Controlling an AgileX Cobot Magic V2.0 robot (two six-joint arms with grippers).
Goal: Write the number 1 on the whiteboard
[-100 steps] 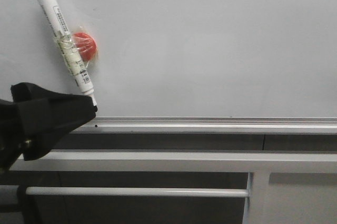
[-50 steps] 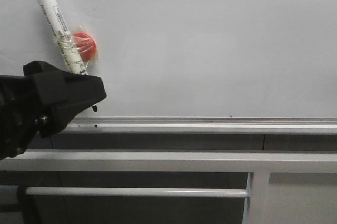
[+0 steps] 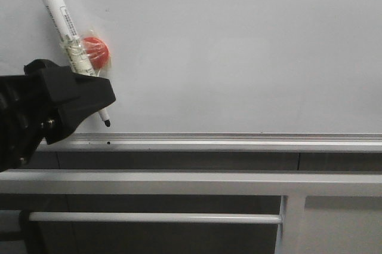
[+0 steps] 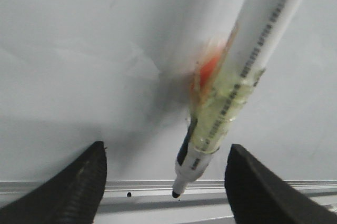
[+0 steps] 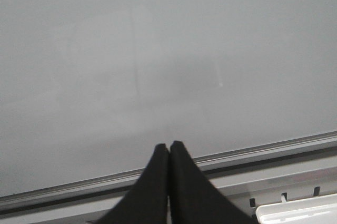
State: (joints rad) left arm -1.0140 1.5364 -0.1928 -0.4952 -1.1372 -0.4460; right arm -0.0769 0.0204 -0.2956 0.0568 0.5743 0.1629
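The whiteboard (image 3: 239,51) fills the front view, glossy and plain, and no number 1 shows on it in any view. A white marker pen (image 3: 62,21) hangs tilted on it, taped to a red magnet (image 3: 97,51), black tip down near the rail. My left gripper (image 3: 98,101) is open in front of the pen's lower part. In the left wrist view the pen (image 4: 247,66) comes down between the spread fingers of the left gripper (image 4: 167,150), touching neither. My right gripper (image 5: 168,147) is shut on nothing, facing the bare whiteboard (image 5: 158,50).
A silver tray rail (image 3: 239,141) runs along the board's lower edge, with a tiny black dot (image 3: 108,143) on it. Grey metal bars (image 3: 179,182) and an upright post (image 3: 292,224) lie below. A white tray corner (image 5: 300,214) shows by the right gripper.
My left gripper has risen from the lower left and now covers the pen's lower part. The pen and magnet have not moved.
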